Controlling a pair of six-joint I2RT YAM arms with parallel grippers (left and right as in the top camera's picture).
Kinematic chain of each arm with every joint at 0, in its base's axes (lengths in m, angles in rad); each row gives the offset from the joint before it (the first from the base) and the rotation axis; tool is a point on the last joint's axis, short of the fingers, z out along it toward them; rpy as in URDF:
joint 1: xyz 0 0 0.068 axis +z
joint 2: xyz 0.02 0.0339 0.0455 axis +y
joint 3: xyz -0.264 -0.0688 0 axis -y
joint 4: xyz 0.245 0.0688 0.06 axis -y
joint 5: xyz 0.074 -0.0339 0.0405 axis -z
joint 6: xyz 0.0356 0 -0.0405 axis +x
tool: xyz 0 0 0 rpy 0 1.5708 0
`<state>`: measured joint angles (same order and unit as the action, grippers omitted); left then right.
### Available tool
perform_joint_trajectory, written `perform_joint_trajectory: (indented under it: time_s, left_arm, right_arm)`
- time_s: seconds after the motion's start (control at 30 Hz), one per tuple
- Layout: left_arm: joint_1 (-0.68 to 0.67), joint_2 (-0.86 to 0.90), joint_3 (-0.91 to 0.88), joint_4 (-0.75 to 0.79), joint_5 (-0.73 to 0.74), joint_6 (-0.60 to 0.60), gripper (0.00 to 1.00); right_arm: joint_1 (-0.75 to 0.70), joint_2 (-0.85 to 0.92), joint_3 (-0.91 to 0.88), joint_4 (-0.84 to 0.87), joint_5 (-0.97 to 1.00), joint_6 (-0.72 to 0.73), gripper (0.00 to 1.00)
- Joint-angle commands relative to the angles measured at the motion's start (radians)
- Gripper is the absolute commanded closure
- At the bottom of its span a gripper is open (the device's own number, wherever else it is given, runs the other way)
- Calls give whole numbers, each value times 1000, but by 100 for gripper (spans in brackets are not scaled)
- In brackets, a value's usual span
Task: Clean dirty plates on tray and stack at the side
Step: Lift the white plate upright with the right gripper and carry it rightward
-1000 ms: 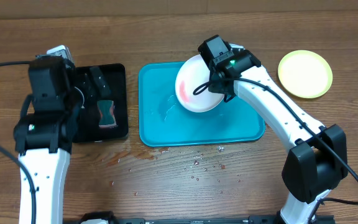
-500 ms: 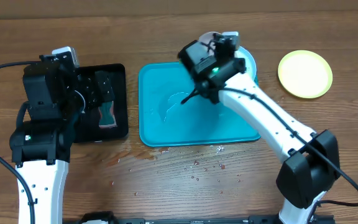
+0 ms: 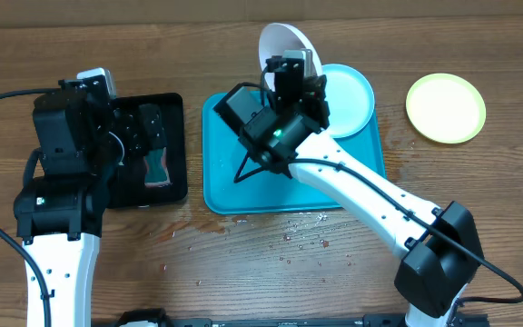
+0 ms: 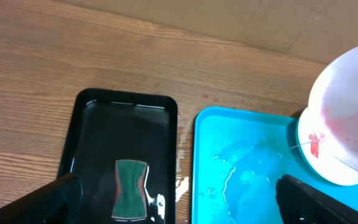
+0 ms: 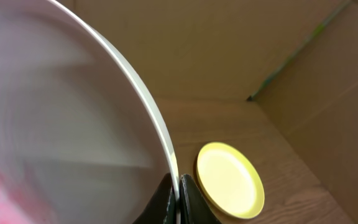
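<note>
A: What has the right gripper (image 5: 178,196) got?
B: The white plate (image 3: 280,44). Both fingers are pinched tight on its rim, one on each face, and the plate stands tilted up on edge over the far side of the tray (image 3: 234,182), clear of the tray floor.
A: Is it clean?
B: No. The left wrist camera shows a red smear (image 4: 316,143) low on its face, near the edge.
A: And the other two plates?
B: The blue plate (image 3: 350,98) lies flat on the far right corner of the tray, partly over the rim and just beside the right gripper. Its face has a red smear. The yellow plate (image 3: 445,107) lies flat on the table (image 3: 243,263) to the right, well apart from the tray, by itself.
A: How does the tray look?
B: Wet. A film of water (image 4: 241,177) shines on its floor, and small drops (image 3: 289,238) are scattered on the table along its near edge.
A: What about the left gripper (image 4: 176,180)?
B: It hangs above the black tray (image 4: 92,137) with its fingers spread wide and holds nothing. A sponge (image 4: 130,196) lies in that black tray under it, dark green on top. Gripper and sponge are apart, not touching.
</note>
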<state>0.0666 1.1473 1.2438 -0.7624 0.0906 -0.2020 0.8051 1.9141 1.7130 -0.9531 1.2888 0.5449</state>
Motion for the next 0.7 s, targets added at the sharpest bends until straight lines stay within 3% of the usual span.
perform_joint_trajectory:
  time_s: [0.0,0.67]
  left_arm:
    - [30,-11,12,8,15,23,0]
    - [105,-10,12,7,64,42,0]
  right_arm:
    - [25,-35,27,27,114,8,96]
    - [58,-35,27,114,162,8,96]
